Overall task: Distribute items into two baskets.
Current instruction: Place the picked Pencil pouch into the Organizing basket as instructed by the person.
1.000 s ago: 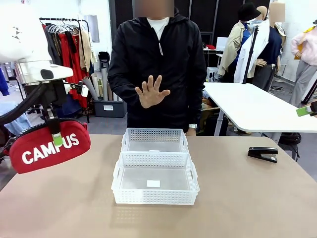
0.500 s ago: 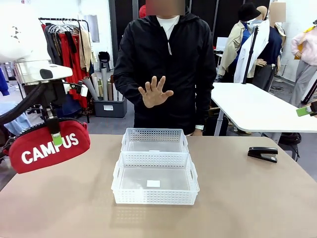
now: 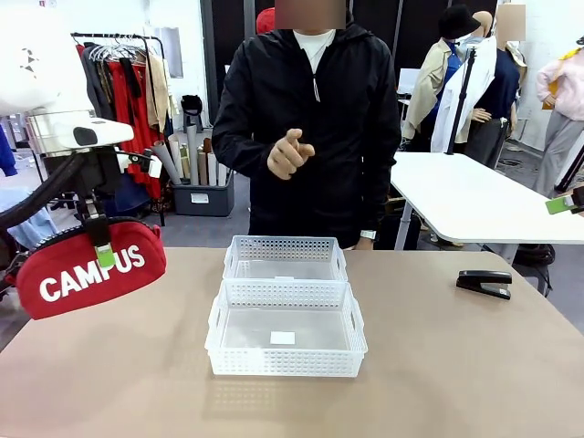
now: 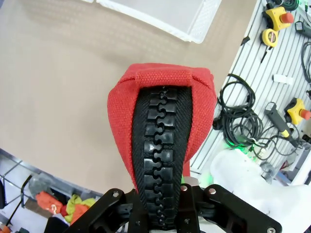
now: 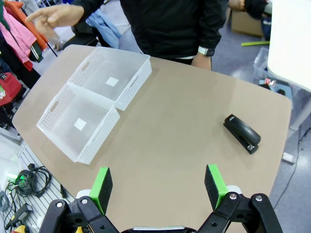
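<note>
My left gripper (image 3: 106, 256) is shut on the red "CAMPUS" pouch (image 3: 82, 274) and holds it in the air above the table's left edge. In the left wrist view the pouch (image 4: 197, 111) fills the middle with its black zipper facing me, pinched between the fingers at the bottom. Two white baskets stand mid-table, both with nothing inside: the near basket (image 3: 286, 363) and the far basket (image 3: 286, 246). The black stapler (image 3: 484, 282) lies at the right. High above the table, my right gripper (image 5: 158, 170) is open, with the stapler (image 5: 241, 133) and the baskets (image 5: 97, 141) below it.
A person in a black jacket stands at the far side with one hand (image 3: 290, 153) raised at chest height, fingers curled. A white table (image 3: 474, 196) stands behind on the right and a clothes rack at back left. Bare tabletop (image 3: 438, 365) surrounds the baskets.
The person's raised hand went from an open palm to curled fingers and lifted slightly. Neither arm moved and the pouch stays held.
</note>
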Controlling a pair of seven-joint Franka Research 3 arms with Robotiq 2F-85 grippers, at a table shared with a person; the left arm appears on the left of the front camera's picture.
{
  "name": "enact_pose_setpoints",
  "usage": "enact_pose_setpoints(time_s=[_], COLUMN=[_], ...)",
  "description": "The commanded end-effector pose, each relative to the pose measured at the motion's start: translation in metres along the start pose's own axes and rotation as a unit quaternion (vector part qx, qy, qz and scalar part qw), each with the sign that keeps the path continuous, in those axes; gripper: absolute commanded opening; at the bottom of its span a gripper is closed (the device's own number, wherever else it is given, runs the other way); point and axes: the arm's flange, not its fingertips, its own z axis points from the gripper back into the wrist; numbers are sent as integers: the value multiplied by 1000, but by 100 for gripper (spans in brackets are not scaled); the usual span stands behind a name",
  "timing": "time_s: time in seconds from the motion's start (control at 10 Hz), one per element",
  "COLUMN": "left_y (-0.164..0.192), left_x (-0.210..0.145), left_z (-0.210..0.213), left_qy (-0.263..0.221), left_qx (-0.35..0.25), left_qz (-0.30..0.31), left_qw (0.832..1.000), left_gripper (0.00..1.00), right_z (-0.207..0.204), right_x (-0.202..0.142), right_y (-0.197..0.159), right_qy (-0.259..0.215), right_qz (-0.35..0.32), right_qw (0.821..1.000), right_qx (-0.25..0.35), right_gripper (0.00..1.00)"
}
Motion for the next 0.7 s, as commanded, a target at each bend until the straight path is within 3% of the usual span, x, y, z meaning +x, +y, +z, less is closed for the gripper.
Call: enact_pose_setpoints(time_s=[0.0, 0.6], left_y=[0, 0], left_x=[-1, -1], left_z=[3, 3], left_qy=[1, 1], left_qx=[9, 9], left_qz=[6, 6], left_qw=[1000, 1000], left_gripper=[0, 0], right_z=[0, 0], right_x=[1, 1], right_y=[0, 0], right_qy=[-6, -6], right_qz=[1, 1], right_qw=[1000, 1000], right_qx=[6, 6], right_gripper=[100, 100])
